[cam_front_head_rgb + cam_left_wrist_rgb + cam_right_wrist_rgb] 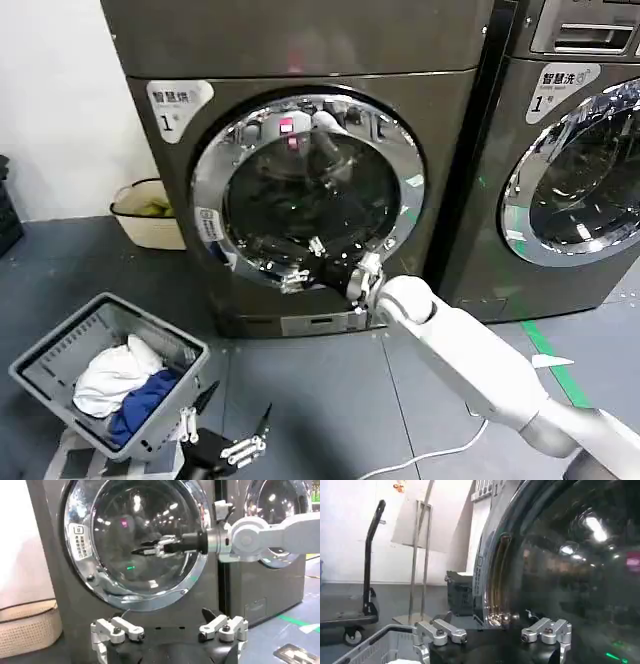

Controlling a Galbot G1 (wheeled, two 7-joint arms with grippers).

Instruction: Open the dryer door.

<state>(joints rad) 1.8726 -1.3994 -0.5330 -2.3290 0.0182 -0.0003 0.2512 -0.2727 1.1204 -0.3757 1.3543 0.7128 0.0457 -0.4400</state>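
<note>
The dark grey dryer's round chrome-ringed glass door (308,192) sat upper centre, closed. The right gripper (296,272) hovered at its lower rim, fingers spread. The left gripper (226,428) rested bottom left, spread wide.

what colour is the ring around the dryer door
Shiny silver chrome ring around the dark glass; the head view shows it best.

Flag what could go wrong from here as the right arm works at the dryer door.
1. The right end effector, fingers open, sits in front of the curved glass of the dryer door; it could slide off without catching the handle recess.
2. If the door swings out, it may hit the laundry basket or the left end effector below.
</note>
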